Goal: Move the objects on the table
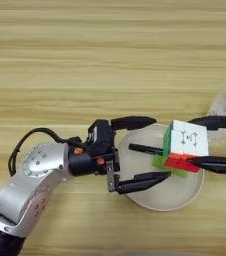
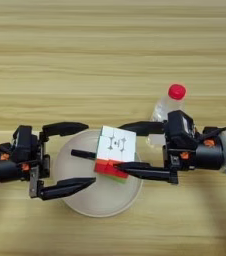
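Left pincer [image 2: 67, 160]: at the plate's left rim, fingers spread wide, one above and one below, gripping nothing; arm entering from lower left.
Plate [image 2: 102, 202]: round, off-white, on the tabletop [image 2: 110, 60] between both pincers.
Pen [image 2: 82, 154]: black, over the plate's left half, tip pointing toward the cube; whether resting or touching the cube, not clear.
Green block [image 1: 161, 162]: flat, peeking out beneath the cube on the plate.
Cube [image 2: 116, 150]: white face up, red and orange along the lower edge; over the plate's right half, apparently raised well above the green block.
Right pincer [image 2: 142, 150]: reaching in from the right, clamped on the cube, one finger at its far side, one at its near side.
Bottle [image 2: 166, 107]: clear, red cap, lying on the tabletop just behind the right pincer, off the plate.
Step in hand: likely cube held over the plate, handover to the left pincer under way.
Next move: probably a steady grip while the open left fingers move around the cube and close on it.
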`<state>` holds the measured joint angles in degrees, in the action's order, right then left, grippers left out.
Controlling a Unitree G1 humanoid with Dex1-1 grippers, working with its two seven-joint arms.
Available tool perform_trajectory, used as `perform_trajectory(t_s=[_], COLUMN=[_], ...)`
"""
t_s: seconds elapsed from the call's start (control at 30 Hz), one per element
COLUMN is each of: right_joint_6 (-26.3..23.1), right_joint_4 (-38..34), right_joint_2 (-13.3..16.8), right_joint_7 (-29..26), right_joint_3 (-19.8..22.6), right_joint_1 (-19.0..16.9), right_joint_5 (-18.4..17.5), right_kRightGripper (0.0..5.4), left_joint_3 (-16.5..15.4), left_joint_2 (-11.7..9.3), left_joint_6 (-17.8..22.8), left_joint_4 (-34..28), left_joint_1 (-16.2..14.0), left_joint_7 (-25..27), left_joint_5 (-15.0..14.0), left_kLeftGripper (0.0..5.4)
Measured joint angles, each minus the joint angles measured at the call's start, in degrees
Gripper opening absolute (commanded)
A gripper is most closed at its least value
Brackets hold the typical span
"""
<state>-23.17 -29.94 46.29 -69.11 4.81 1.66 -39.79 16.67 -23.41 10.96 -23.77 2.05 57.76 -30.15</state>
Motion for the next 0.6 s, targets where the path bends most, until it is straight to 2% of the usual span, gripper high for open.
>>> perform_trajectory(t_s=[0.27, 0.6], right_joint_6=[-0.18, -1.18], right_joint_4=[-1.31, -2.54], right_joint_2=[0.00, 0.01], right_joint_7=[0.02, 0.31], right_joint_3=[-0.37, -0.84], right_joint_1=[0.30, 0.32], right_joint_5=[-0.24, -1.05], right_kRightGripper=[3.32, 3.32], left_joint_3=[1.74, 2.10], left_joint_2=[-0.26, -0.29], left_joint_6=[0.03, 0.00], left_joint_4=[-0.30, -0.22], left_joint_1=[0.00, 0.08], left_joint_7=[0.44, 0.32], left_joint_5=[0.31, 0.58], left_kLeftGripper=[5.40, 5.40])
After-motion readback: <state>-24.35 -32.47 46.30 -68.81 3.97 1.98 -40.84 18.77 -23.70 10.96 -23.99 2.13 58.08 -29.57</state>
